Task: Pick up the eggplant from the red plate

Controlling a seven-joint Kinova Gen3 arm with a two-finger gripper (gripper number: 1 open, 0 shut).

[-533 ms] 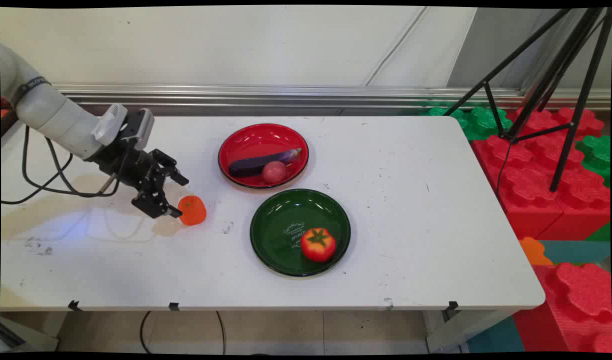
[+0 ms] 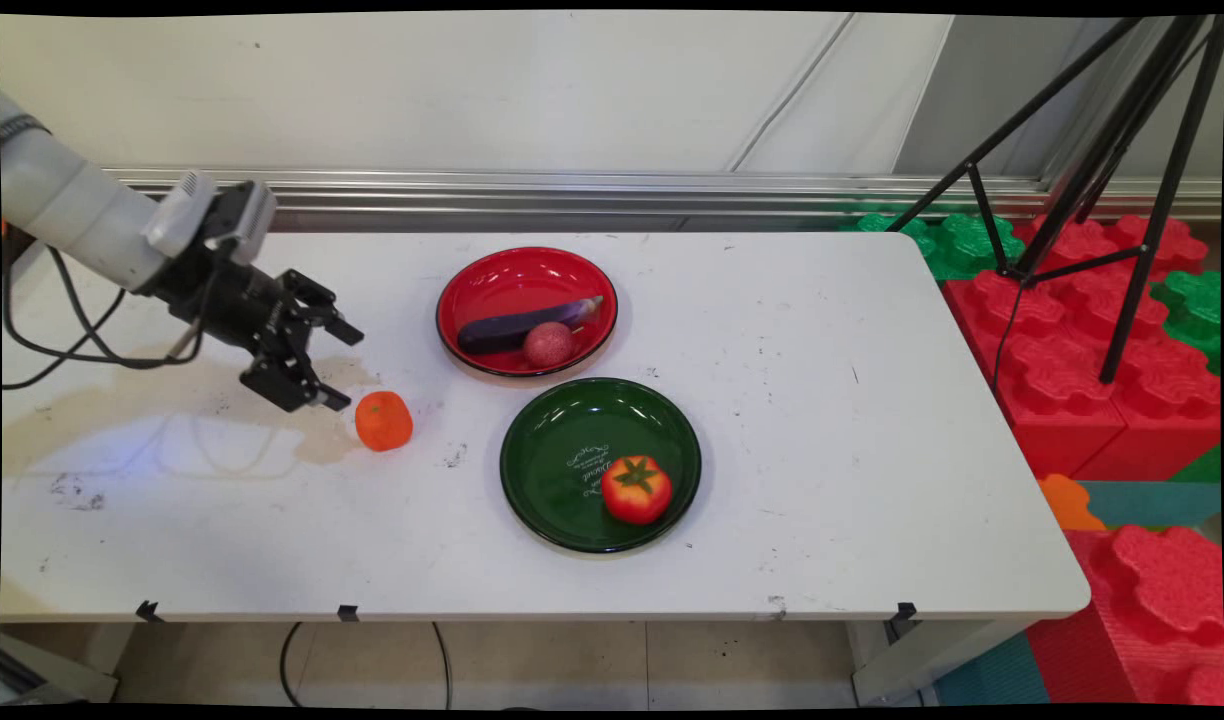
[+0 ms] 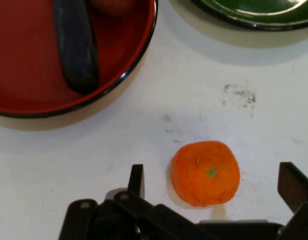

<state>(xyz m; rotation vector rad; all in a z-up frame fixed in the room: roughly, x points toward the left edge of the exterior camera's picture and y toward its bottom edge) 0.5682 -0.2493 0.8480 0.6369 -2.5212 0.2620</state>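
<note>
An orange tangerine lies on the white table left of the two plates. My gripper hangs open just up and left of it, apart from it and holding nothing. In the hand view the tangerine lies between the spread fingertips, a little ahead of them. The red plate holds a dark purple eggplant and a small reddish round fruit. A red tomato with a green stem sits in the green plate.
The red plate's rim and the eggplant fill the hand view's upper left, the green plate's edge its top right. A black tripod and red and green foam blocks stand right of the table.
The gripper has drawn back up and to the left, away from the tangerine, which stays in place. Its fingers remain open.
</note>
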